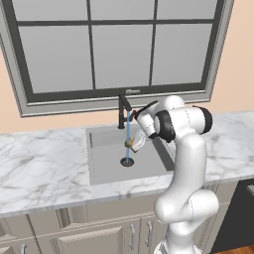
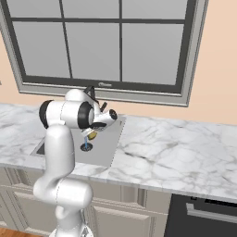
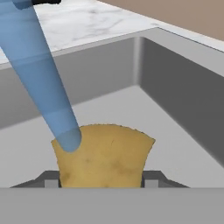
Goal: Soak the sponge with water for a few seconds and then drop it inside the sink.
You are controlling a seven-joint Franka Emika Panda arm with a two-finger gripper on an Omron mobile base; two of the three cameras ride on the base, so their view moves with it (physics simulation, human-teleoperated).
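My gripper point(image 1: 131, 144) hangs over the grey sink point(image 1: 106, 171), shut on the small yellow sponge point(image 3: 103, 157), which I hold right under the black faucet point(image 1: 122, 110). The light-blue water point(image 1: 128, 129) falls straight down and lands on the sponge's upper left edge, then runs on toward the round dark drain point(image 1: 127, 161). From the right base camera the sponge point(image 2: 92, 135) peeks out below my forearm, above the drain point(image 2: 86, 147). The hand view has the water point(image 3: 43, 83) crossing at a slant onto the sponge, with both finger tips point(image 3: 51, 180) at its sides.
White marble countertop point(image 1: 39, 168) surrounds the basin on both sides. A large window point(image 1: 114, 44) stands behind the faucet. The sink's grey walls point(image 3: 183, 87) rise close to the right of the sponge. A dark appliance point(image 2: 203, 215) sits under the counter at the right.
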